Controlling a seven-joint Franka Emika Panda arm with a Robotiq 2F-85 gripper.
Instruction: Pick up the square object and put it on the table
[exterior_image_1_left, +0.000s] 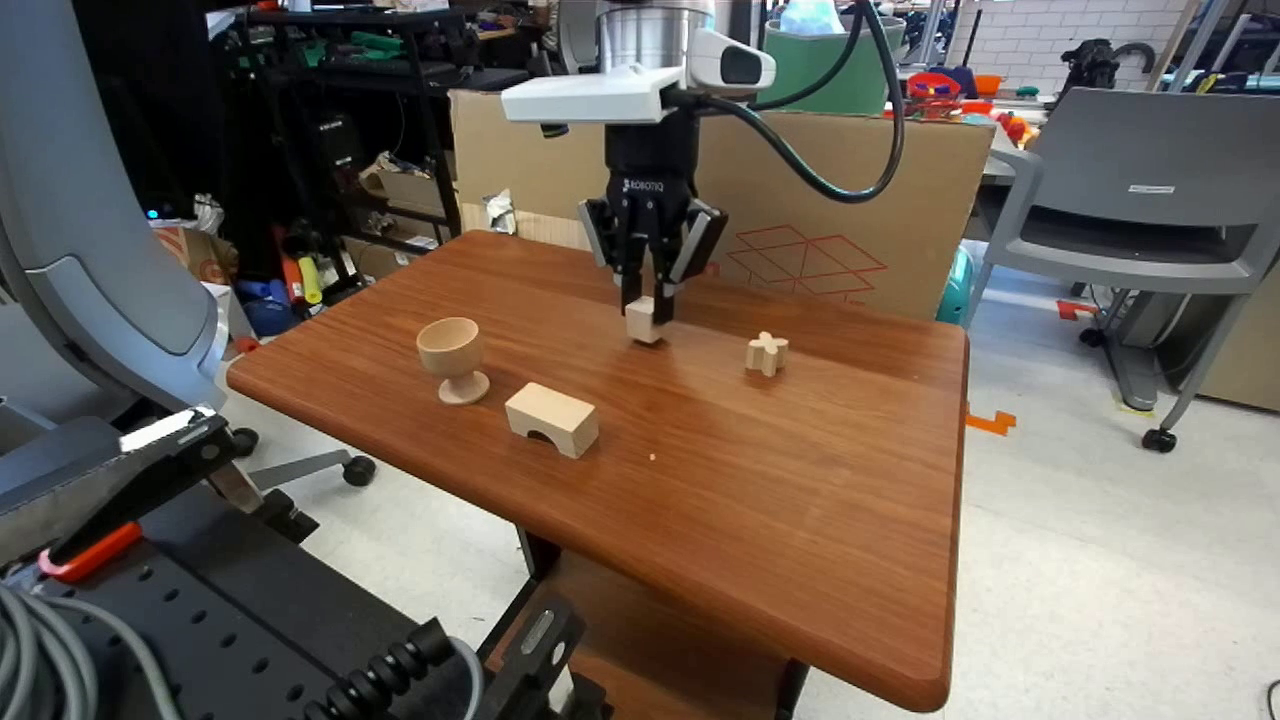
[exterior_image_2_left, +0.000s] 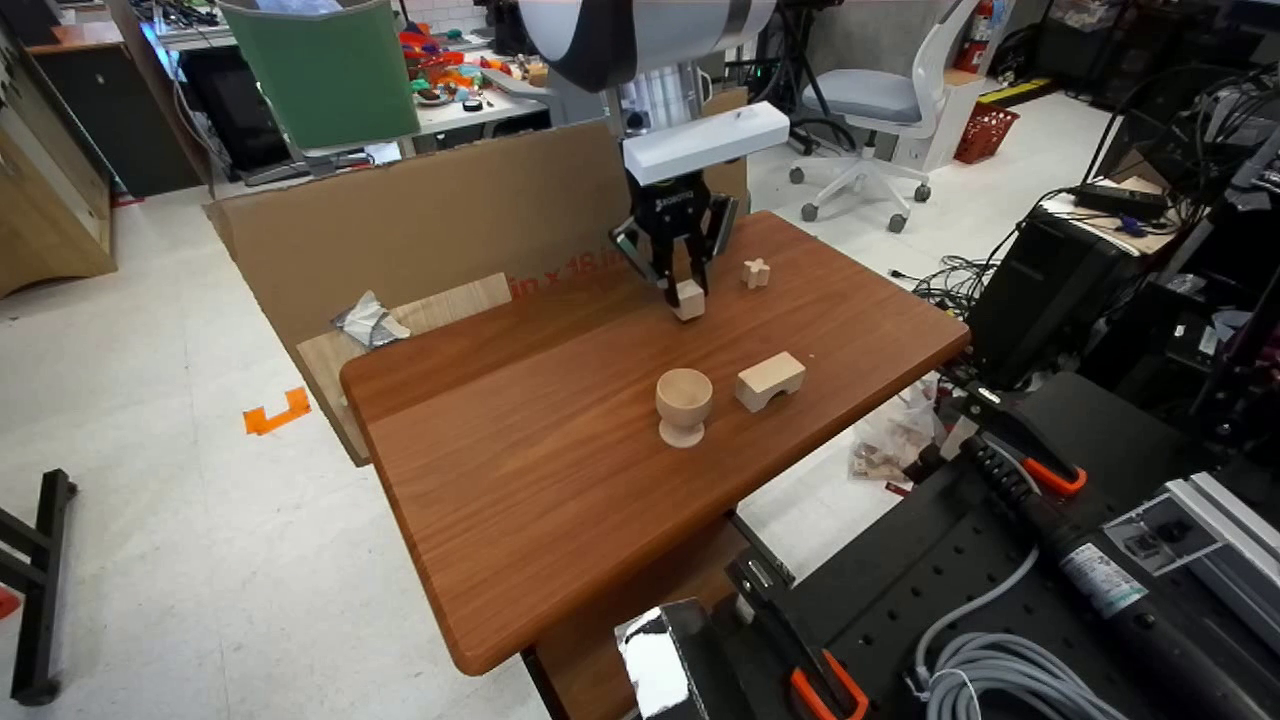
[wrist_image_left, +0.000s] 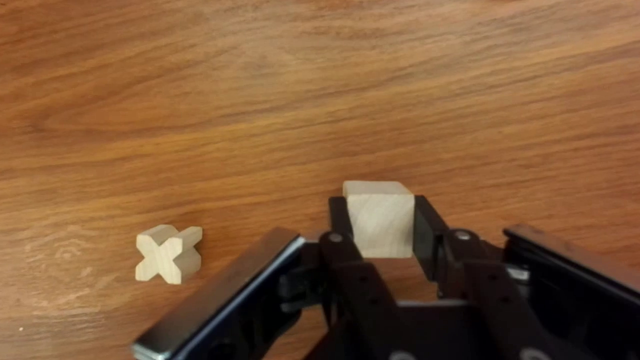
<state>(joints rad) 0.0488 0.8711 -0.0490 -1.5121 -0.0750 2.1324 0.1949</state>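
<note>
The square object, a small pale wooden cube (exterior_image_1_left: 641, 321), is between my gripper's fingertips at the far middle of the reddish-brown table (exterior_image_1_left: 760, 500). It also shows in an exterior view (exterior_image_2_left: 689, 300) and in the wrist view (wrist_image_left: 381, 222). My gripper (exterior_image_1_left: 647, 302) points down at a slight tilt, its two black fingers against opposite sides of the cube. In the wrist view the gripper (wrist_image_left: 380, 210) shows no visible gap at either side of the cube. A dark shadow lies right under the cube. I cannot tell whether it touches the table or hangs slightly above it.
A small X-shaped wooden piece (exterior_image_1_left: 767, 354) stands beside the gripper, also in the wrist view (wrist_image_left: 167, 254). An oblong block with an arch cut-out (exterior_image_1_left: 552, 418) and a wooden cup (exterior_image_1_left: 453, 358) stand nearer the table's long edge. A cardboard sheet (exterior_image_2_left: 430, 230) stands behind the table.
</note>
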